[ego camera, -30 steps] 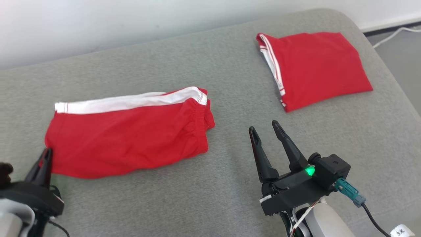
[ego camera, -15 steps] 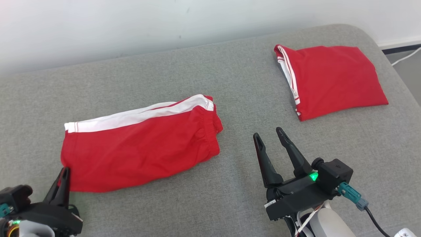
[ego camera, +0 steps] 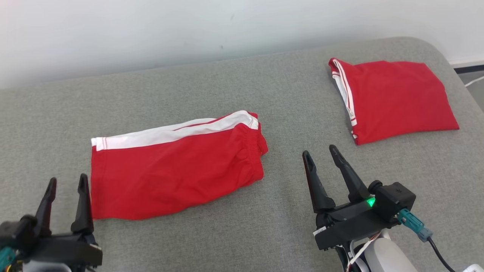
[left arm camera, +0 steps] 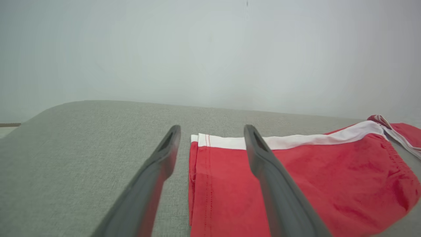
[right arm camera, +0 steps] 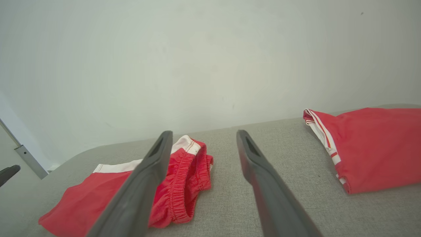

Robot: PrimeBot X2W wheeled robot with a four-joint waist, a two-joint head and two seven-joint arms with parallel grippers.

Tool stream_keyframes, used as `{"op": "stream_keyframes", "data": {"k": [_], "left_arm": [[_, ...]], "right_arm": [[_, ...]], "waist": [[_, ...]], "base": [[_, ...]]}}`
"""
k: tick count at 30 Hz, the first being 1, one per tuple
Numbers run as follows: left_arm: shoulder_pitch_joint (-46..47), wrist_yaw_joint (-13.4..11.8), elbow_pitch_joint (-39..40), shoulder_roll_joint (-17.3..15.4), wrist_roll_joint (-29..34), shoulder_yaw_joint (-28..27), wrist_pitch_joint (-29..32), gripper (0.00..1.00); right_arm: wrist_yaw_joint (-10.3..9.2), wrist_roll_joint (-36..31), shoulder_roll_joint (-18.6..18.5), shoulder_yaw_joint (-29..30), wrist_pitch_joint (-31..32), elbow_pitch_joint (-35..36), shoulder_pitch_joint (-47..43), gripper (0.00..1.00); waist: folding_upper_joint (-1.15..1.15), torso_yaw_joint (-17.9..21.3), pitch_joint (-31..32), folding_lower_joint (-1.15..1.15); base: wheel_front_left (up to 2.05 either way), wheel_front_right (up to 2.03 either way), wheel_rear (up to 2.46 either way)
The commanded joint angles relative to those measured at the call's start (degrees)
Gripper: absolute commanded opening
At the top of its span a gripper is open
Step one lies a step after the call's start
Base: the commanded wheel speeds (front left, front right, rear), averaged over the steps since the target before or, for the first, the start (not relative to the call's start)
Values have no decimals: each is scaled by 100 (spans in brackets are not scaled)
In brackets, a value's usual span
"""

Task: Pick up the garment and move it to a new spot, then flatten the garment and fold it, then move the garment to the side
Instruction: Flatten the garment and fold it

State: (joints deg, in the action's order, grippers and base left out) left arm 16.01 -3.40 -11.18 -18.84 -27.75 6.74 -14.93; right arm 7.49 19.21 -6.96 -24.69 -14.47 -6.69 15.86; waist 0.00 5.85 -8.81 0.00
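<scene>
The folded red shorts of thin cloth (ego camera: 174,170) carry one broad white band (ego camera: 170,133) along the far edge. The second folded red garment (ego camera: 401,100) has white trim (ego camera: 346,94) with thin red stripes. The padded tabletop (ego camera: 264,226) is plain grey weave. The left gripper (ego camera: 67,178) and right gripper (ego camera: 320,151) have black fingers (ego camera: 314,181); a green light (ego camera: 371,202) glows on the right one.

Bright, even, soft light with faint shadows; wrist views blur nearby.
</scene>
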Motion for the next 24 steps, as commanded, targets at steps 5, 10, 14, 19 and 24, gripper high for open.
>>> {"op": "stream_keyframes", "data": {"k": [5, 10, 14, 19, 24], "left_arm": [[-511, -61, 581, 309, 648, -555, -18, 100], [-875, -44, 971, 595, 1083, -938, -19, 100], [-1209, -47, 1262, 842, 1306, -1207, -19, 100], [-1607, -83, 1538, 1059, 1639, -1423, -19, 100], [-1886, 43, 1506, 1091, 1890, -1502, -19, 100]], "right_arm": [[0, -178, 24, 188, -50, -16, -115, 100], [0, -378, 51, 348, -66, -53, -230, 100], [0, -468, 72, 450, -73, -97, -352, 100], [0, -466, 101, 604, -80, -137, -558, 100], [0, -490, 146, 724, -76, -137, -740, 100]], "waist": [[0, -108, 125, 0], [0, -197, 260, 0], [0, -246, 410, 0], [0, -333, 605, 0], [0, -428, 715, 0]], "base": [[0, 0, 0], [0, 0, 0], [0, 0, 0], [0, 0, 0], [0, 0, 0]]}}
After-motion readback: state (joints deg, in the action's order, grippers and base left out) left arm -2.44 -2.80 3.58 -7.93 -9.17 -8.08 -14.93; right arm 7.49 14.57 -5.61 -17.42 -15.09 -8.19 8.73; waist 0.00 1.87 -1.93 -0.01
